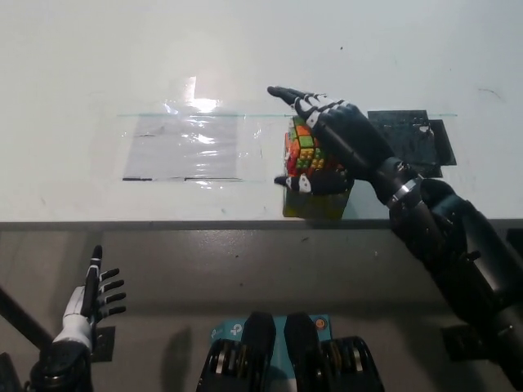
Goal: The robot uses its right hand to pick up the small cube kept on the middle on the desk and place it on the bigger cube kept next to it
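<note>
White desk surface fills the upper frame, and right of centre, at its near edge, I see the small cube resting tilted on the bigger cube. My right hand has its fingers spread, thumb low against the stack; whether it grips I cannot tell. I judge I should withdraw it straight up and slowly so nothing drags; the left hand rests open at lower left.

The small multicoloured puzzle cube sits on the bigger multicoloured cube near the white desk's front edge, right of a clear plastic sheet.
</note>
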{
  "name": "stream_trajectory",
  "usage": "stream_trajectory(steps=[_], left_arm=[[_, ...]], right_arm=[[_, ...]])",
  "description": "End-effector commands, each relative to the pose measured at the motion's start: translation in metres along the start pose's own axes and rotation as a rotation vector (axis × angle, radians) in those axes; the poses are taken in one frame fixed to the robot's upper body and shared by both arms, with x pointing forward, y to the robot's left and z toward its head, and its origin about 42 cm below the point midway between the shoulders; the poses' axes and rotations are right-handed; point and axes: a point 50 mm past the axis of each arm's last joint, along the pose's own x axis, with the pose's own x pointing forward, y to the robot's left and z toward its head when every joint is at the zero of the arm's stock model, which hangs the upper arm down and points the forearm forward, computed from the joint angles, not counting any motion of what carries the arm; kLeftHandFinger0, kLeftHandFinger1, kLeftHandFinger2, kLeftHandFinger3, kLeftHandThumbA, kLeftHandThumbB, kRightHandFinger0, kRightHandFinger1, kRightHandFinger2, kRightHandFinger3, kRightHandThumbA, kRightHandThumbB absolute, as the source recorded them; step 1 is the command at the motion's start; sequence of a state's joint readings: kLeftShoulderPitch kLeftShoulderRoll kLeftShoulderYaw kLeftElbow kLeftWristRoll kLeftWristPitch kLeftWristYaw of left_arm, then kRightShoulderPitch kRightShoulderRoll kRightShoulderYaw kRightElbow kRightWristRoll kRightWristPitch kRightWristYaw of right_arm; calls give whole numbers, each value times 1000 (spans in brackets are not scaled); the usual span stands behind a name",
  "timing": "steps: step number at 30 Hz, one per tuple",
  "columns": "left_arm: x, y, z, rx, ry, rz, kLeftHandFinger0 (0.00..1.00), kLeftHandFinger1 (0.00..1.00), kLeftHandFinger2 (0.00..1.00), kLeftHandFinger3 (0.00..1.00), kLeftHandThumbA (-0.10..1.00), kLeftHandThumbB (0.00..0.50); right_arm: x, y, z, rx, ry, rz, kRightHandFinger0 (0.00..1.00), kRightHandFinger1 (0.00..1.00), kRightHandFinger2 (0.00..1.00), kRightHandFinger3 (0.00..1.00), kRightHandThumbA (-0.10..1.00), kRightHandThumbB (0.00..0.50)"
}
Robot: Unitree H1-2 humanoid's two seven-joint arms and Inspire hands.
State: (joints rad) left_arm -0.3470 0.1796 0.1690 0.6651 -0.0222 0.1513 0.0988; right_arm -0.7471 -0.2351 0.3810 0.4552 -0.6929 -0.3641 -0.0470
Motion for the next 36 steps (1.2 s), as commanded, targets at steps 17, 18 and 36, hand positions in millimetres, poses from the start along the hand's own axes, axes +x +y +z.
stream_trajectory(steps=[17, 18, 36], left_arm=[[0, 8, 0, 25, -22, 28, 692, 721, 743, 762, 1000, 0], [0, 8, 0, 27, -21, 31, 678, 713, 737, 759, 1000, 0], [-7, 13, -22, 5, 23, 50, 688, 705, 733, 724, 1000, 0]], right_arm=[[8, -39, 13, -160, -100, -73, 1000, 1000, 1000, 1000, 908, 372], [7, -41, 14, -172, -102, -73, 1000, 1000, 1000, 1000, 910, 372], [-48, -86, 71, -117, -177, -109, 1000, 1000, 1000, 1000, 1000, 463]])
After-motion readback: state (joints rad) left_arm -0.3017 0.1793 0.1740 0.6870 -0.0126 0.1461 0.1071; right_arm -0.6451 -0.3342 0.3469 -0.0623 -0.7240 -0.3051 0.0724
